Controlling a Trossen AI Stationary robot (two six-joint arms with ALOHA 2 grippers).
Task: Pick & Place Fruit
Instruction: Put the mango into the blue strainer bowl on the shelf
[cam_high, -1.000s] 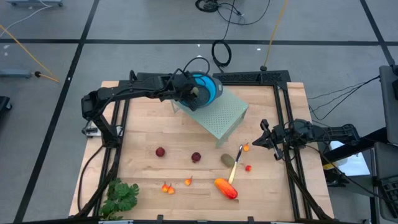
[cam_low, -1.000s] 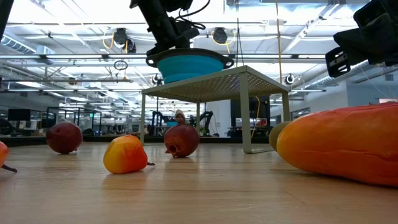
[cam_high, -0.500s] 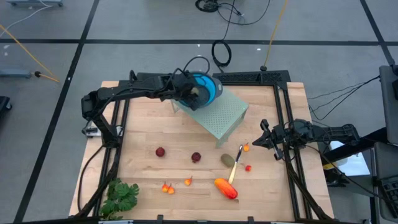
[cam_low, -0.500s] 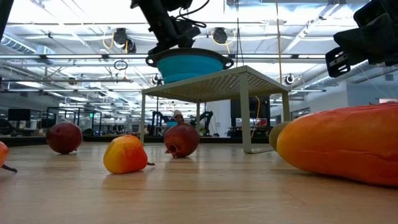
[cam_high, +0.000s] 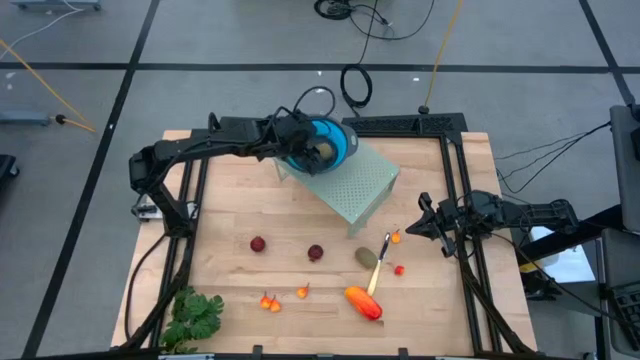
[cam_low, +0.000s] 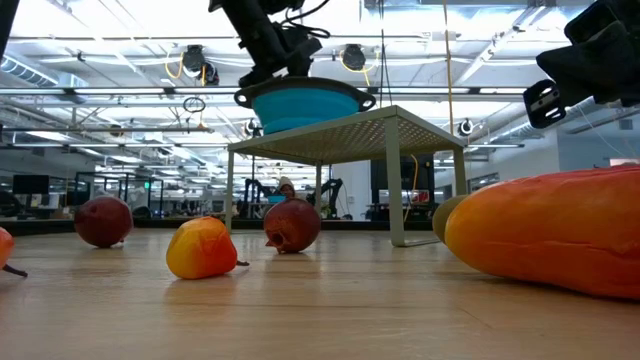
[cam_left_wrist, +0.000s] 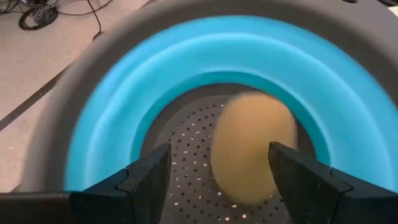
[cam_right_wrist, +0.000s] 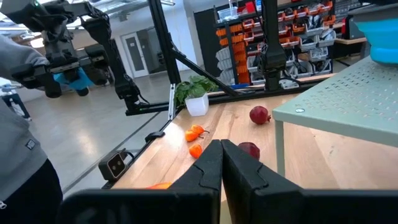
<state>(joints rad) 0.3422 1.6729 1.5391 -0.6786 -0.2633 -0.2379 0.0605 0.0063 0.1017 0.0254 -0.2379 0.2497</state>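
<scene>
Where the left hand (cam_left_wrist: 217, 180) gapes, an olive-brown oval (cam_left_wrist: 254, 144) lies between.

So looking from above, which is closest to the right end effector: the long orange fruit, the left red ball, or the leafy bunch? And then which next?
From the right end effector, in the high view:
1. Long orange fruit, at the front, nearest its side.
2. Left red ball, mid-table, toward the left.
3. Leafy bunch, front-left corner, farthest.

A wooden table (cam_high: 230, 210) carries a green perforated stand (cam_high: 350, 185) toward its far edge; scattered fruit (cam_high: 315, 252), a knife (cam_high: 379, 264) and a leafy bunch (cam_high: 193, 315) lie nearer.
</scene>
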